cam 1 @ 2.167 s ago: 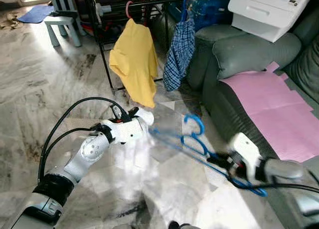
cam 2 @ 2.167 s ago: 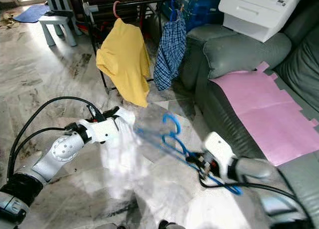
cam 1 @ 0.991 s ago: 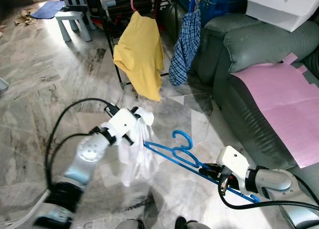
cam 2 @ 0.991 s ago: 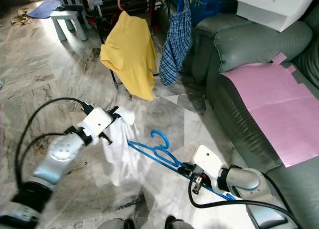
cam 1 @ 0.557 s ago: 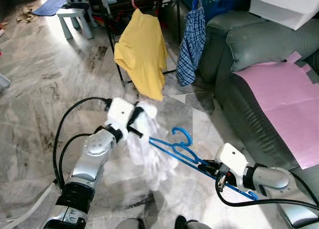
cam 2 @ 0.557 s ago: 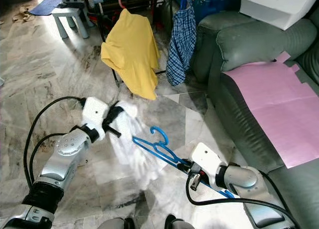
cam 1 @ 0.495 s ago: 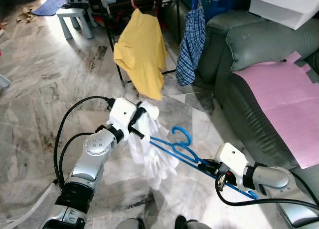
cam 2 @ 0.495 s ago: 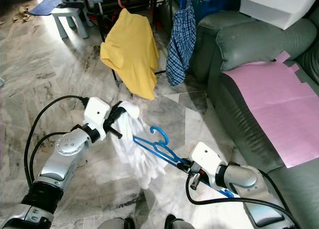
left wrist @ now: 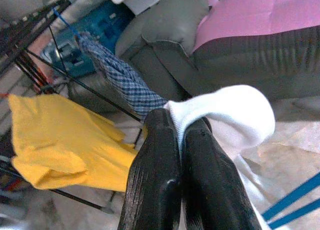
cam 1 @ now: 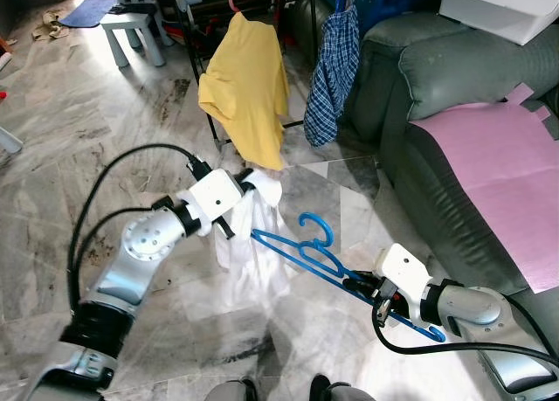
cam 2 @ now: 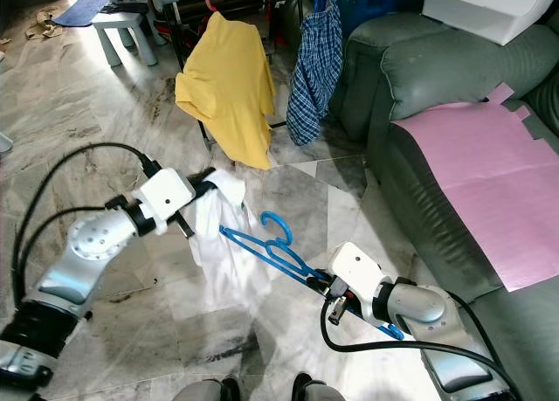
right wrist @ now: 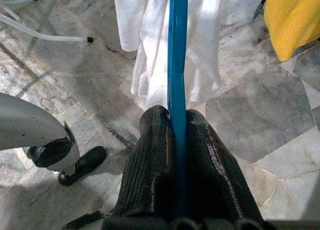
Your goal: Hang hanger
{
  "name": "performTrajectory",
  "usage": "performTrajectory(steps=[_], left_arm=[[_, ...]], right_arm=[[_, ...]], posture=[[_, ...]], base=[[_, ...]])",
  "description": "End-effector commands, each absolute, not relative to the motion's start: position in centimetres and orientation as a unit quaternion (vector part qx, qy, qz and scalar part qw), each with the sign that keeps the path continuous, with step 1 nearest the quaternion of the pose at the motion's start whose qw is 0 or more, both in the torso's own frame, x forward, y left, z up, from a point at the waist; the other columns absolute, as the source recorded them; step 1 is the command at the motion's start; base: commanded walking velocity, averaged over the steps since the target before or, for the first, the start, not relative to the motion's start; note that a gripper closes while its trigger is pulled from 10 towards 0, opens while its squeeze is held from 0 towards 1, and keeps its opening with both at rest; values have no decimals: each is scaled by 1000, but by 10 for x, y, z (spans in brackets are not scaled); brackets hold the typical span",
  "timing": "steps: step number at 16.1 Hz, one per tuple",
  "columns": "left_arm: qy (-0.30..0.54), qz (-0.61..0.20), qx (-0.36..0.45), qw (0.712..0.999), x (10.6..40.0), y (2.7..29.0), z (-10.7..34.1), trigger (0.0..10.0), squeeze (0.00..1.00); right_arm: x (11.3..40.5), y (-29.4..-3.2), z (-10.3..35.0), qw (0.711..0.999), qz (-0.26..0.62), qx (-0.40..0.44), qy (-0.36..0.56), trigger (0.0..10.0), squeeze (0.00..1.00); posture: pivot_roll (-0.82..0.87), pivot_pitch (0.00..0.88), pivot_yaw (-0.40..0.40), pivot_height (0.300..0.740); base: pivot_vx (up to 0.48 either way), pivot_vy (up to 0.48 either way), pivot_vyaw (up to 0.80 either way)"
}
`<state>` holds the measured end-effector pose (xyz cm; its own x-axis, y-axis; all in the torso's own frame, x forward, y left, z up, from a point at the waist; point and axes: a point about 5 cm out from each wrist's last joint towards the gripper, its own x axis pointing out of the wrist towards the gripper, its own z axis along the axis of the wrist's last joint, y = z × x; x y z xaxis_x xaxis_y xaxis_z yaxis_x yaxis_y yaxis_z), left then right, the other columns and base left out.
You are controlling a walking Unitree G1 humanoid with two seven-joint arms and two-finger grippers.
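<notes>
We see the blue hanger (cam 1: 323,261) held out in the air above the marble floor (cam 1: 70,139), between our two arms. Its lower bar runs straight between the two black fingers (right wrist: 152,160) of the right gripper (right wrist: 172,125), which are pressed shut against it from both sides. The grip sits near the hanger's right end; the hook (cam 2: 278,224) curls upward about midway along, and the far tip reaches toward a white cloth (cam 1: 253,244), with the blue bar lying against the cloth's folds.

The left gripper (left wrist: 180,135) is raised in front of us, and its two fingers are closed tight on a fold of the white cloth, which bulges over the fingertips and hangs down below them toward the floor. The hanger is not between these fingers; its left tip lies just beside the draped cloth beneath them.

We count one blue hanger in hand and one white cloth. Ahead stands one black clothes rack (cam 1: 210,69) carrying two garments: a yellow shirt (cam 1: 247,86) on a pink hook and a blue checked piece (cam 1: 332,69) on a blue hook. To the right is one grey sofa (cam 1: 437,86) with one pink sheet (cam 1: 498,165) spread on its seat and a white box (cam 1: 502,12) on its arm. One small grey stool (cam 1: 131,30) stands far left.
</notes>
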<state>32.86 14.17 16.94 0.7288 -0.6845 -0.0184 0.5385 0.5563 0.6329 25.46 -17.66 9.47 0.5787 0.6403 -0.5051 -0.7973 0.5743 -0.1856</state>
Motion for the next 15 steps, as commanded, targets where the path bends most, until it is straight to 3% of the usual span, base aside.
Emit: performTrajectory(steps=[1,4,10,12,14,15], left_arm=[[-147,-356,336,859,328,140,183,10000,0],[-112,-307,389,862,339,154,173,10000,0],[-68,-213,386,895,349,173,156,10000,0],[-60,-193,353,914,354,175,152,10000,0],[-61,-206,346,913,352,171,150,10000,0],[-67,-230,354,904,350,164,147,10000,0]], right_arm=[[256,-177,94,873,402,-202,188,10000,0],[264,-180,102,883,387,-202,171,10000,0],[254,-190,110,839,463,-200,205,10000,0],[255,-189,113,827,482,-201,208,10000,0],[260,-193,115,831,472,-212,205,10000,0],[276,-200,126,852,433,-233,179,10000,0]], posture=[[-39,182,85,740],[-37,173,86,740],[-30,118,52,740],[-26,87,32,740],[-30,82,26,740],[-29,79,24,740]], base=[[0,0,0],[0,0,0],[0,0,0],[0,0,0],[0,0,0],[0,0,0]])
